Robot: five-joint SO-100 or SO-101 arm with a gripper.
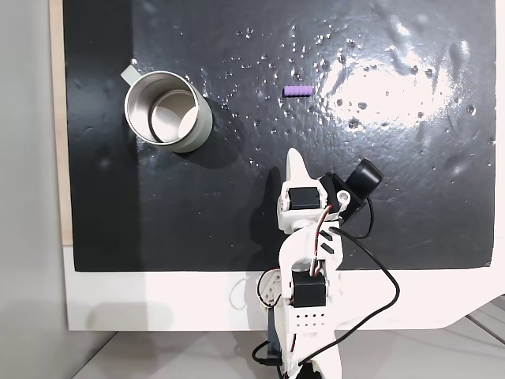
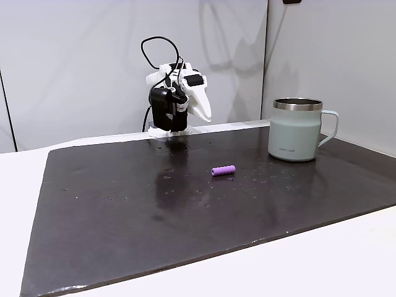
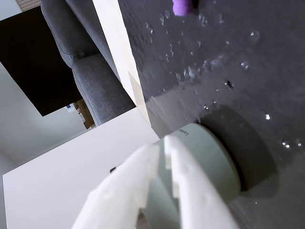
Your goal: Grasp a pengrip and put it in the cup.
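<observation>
A glossy black mat point(image 2: 185, 204) covers a white worktop point(image 2: 322, 260) set against pale wall panels point(image 2: 74, 68); glare pools on the mat point(image 1: 379, 79), and a grey upholstered sofa point(image 3: 90, 81) stands beyond the worktop's edge.

- Mat point(image 2: 124, 210): dark, glossy, flat on a white table point(image 2: 322, 266).
- Pengrip point(image 2: 223, 170): small purple cylinder, lying on its side near the mat's middle, touching nothing else.
- Cup point(image 2: 296, 130): pale green body, metal rim, handle to the right; upright at the mat's right, well apart from the pengrip.
- Arm point(image 2: 170, 102): white, folded, at the mat's far edge; gripper point(image 2: 205, 116) pointing forward and slightly down, fingers together.
</observation>
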